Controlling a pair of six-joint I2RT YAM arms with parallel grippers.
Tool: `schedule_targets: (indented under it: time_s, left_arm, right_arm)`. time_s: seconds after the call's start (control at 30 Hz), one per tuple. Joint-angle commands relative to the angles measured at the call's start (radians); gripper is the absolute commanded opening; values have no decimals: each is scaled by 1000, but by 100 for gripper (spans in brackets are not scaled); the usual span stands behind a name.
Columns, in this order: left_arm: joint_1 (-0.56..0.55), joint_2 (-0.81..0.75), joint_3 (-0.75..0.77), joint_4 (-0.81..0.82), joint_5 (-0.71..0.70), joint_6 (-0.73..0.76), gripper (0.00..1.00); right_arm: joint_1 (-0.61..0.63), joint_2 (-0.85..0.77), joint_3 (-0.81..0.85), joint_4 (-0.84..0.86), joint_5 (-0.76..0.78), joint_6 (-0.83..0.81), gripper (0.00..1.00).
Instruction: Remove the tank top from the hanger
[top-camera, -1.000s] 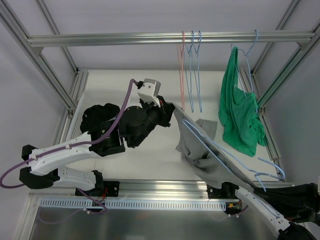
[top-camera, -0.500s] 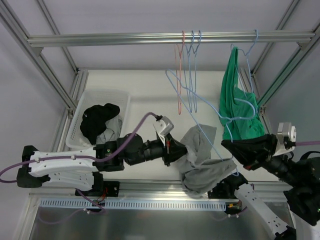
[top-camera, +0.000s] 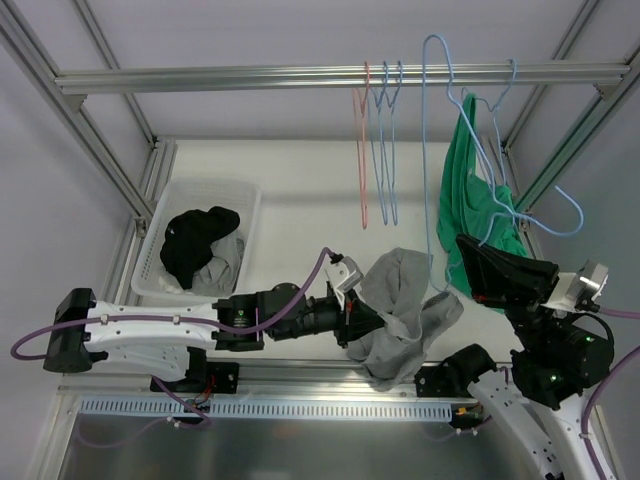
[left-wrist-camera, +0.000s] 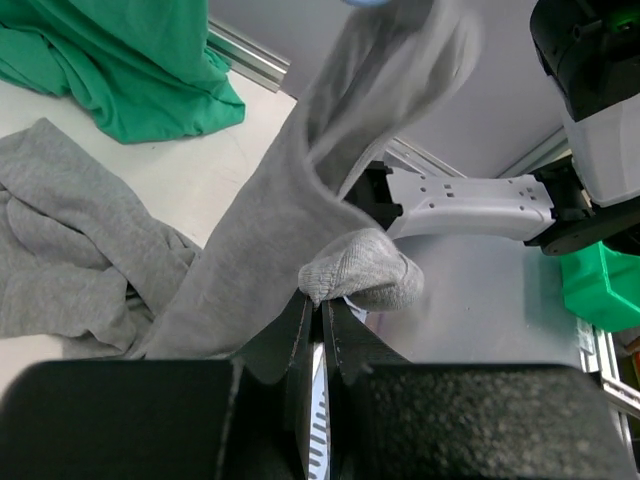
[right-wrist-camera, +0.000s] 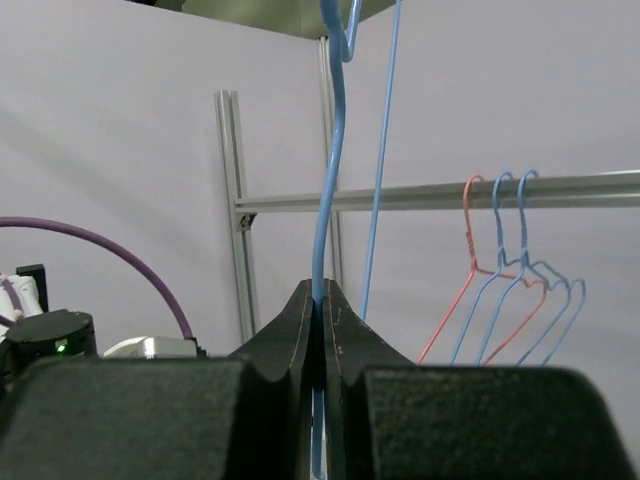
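- Left arm lies low and stretched out across the table, wrist level. The left gripper (top-camera: 352, 318) has its jaws pinched together on a bunched fold of the grey tank top (top-camera: 405, 300).
- In the left wrist view the fold sits right at the fingertips (left-wrist-camera: 300, 312). From there a long band of the cloth rises up and away from the fingers, while the rest lies slack on the table off to one side of them.
- Right arm is raised, forearm upright. The right gripper (top-camera: 470, 262) is clamped on the wire of the blue hanger (top-camera: 428, 150).
- The right wrist view shows the wire nipped between the closed jaws and running straight up above the fingertips out of the picture.
- Hard to make out – the hanger's lower end meets the grey cloth just beside the right fingers, and I cannot tell whether a strap is looped on it. The top of the band in the left wrist view is blurred.
- Around: a green garment (top-camera: 480, 210) hangs from the rail (top-camera: 250, 78) directly behind the right fingers, partly covered by them.
- Three bare hangers (top-camera: 380, 150) hang on the rail, beyond both grippers.
- A white basket (top-camera: 205, 184) of dark clothes (top-camera: 195, 245) sits well behind the left fingers, beside the arm.
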Motion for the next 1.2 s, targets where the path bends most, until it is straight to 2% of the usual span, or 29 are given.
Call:
schedule_targets:
  time_s: [0.0, 0.07, 0.1, 0.17, 0.27, 0.3, 0.33, 0.37, 0.43, 0.47, 0.5, 0.57, 0.6, 0.63, 0.83, 0.87, 0.93, 1.17]
  left_arm:
    - [-4, 37, -6, 102, 26, -20, 0]
    - [-6, 63, -23, 79, -19, -35, 0]
    - [-7, 70, -31, 59, -60, -76, 0]
    - [-7, 78, -55, 15, -202, -124, 0]
    - [-7, 68, -83, -128, -410, -246, 0]
    - [-7, 63, -86, -221, -459, -311, 0]
    - [-6, 61, -92, -255, -517, -329, 0]
    - [-6, 51, -97, -275, -522, -327, 0]
    - [-6, 40, -115, -285, -518, -307, 0]
    - [-6, 31, -120, -285, -508, -290, 5]
    - [-6, 26, -125, -285, -505, -282, 11]
    - [-6, 12, -140, -285, -504, -265, 15]
    - [-4, 5, -145, -285, -510, -267, 19]
    - [-4, -2, -152, -311, -516, -271, 30]
    - [11, -121, -140, -430, -560, -282, 74]
    - [13, -135, -135, -461, -563, -265, 93]
    - [16, -178, -125, -489, -564, -250, 99]
    - [16, -235, -138, -521, -470, -184, 99]
  right_arm:
    - [-6, -11, -7, 304, 56, -99, 0]
    - [-6, -16, 4, 273, 127, -213, 0]
    - [-6, -16, 45, 191, 162, -251, 0]
    - [-8, -13, 98, 85, 202, -325, 0]
    - [-9, 6, 268, -238, 305, -301, 0]
    - [-9, 21, 327, -478, 307, -311, 0]
    - [-9, 58, 446, -603, 326, -308, 0]
    - [-8, 76, 501, -820, 346, -298, 0]
    - [-8, 109, 604, -993, 408, -261, 0]
    - [-9, 128, 619, -1114, 414, -253, 0]
    - [-9, 138, 627, -1161, 416, -232, 0]
    - [-8, 165, 629, -1256, 408, -209, 0]
    - [-9, 176, 623, -1274, 393, -201, 0]
    - [-8, 187, 618, -1288, 365, -180, 0]
    - [-9, 335, 626, -1255, 363, -169, 0]
    - [-8, 362, 641, -1230, 371, -173, 0]
    - [-8, 461, 705, -1218, 409, -190, 0]
    - [-9, 811, 977, -1186, 413, -252, 0]
